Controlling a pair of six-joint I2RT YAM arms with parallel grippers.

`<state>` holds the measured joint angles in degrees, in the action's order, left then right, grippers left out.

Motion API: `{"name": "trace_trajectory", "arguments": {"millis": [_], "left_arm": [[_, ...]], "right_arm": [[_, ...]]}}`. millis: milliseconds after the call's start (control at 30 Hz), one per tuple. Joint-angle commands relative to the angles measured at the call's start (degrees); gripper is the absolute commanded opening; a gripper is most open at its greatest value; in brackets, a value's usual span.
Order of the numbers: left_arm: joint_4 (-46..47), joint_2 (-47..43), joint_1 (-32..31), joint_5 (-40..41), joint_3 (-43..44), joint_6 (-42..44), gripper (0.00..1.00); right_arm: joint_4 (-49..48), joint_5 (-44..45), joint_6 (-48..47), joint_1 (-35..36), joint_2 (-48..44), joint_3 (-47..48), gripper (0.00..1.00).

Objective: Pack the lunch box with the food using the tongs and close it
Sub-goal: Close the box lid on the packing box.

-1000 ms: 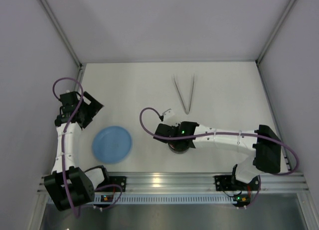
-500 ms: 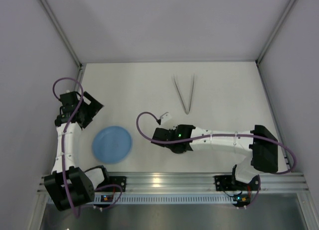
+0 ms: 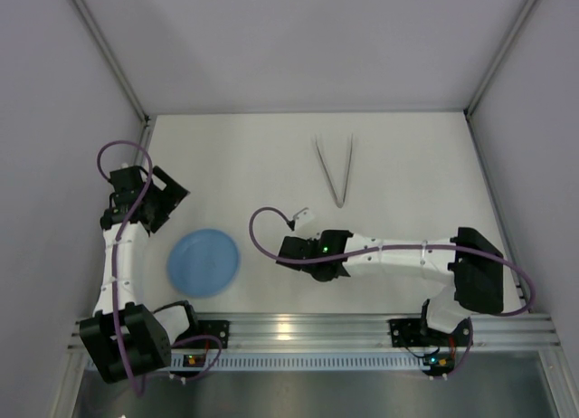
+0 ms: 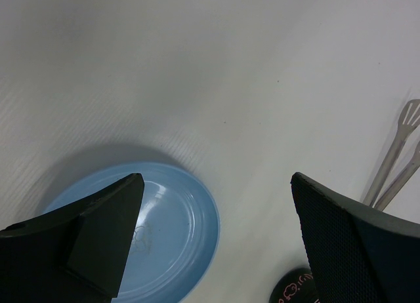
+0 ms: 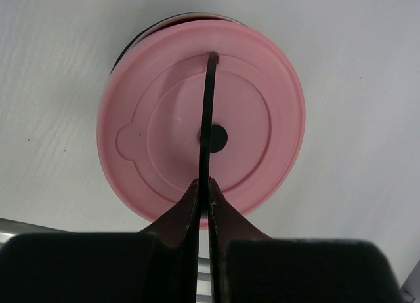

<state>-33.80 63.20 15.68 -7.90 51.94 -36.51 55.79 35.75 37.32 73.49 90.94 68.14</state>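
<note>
Pink lid [image 5: 249, 86] is seen off-centre over the lunch box [image 5: 131, 46], with the right claw [image 5: 203, 182] clenched directly above it.

The box is placed at the near part of the counter [image 3: 235, 156], under the right wrist and just right of the blue plate [image 4: 190, 211]. From the top view it is almost wholly hidden by that wrist. A thin dark line is seen running from the shut claw tips across the lid centre; whether it is pinched cannot be told. The tongs [image 3: 336, 169] are laid well beyond the box, long axis pointing away from the arms, joined end nearest, so the right arm is judged nearer them. The left claw [image 4: 216, 178] is held released beyond the plate, which is seen bare. No food is seen; any contents are hidden by the lid.
</note>
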Motion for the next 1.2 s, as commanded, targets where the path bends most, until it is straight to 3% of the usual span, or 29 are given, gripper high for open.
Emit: {"name": "trace_trajectory", "arguments": {"millis": [0, 600, 1167], "left_arm": [[2.1, -0.7, -0.4, 0.1, -0.4, -0.1, 0.99], [1.8, -0.6, -0.7, 0.5, -0.3, 0.1, 0.99], [1.8, -0.1, -0.7, 0.3, -0.3, 0.2, 0.99]], "right_arm": [[-0.9, -1.0, 0.7, 0.9, 0.2, -1.2, 0.0], [1.3, 1.5, -2.4, -0.2, -0.3, 5.6, 0.01], [1.5, -0.7, -2.2, -1.2, 0.9, 2.5, 0.01]]}}
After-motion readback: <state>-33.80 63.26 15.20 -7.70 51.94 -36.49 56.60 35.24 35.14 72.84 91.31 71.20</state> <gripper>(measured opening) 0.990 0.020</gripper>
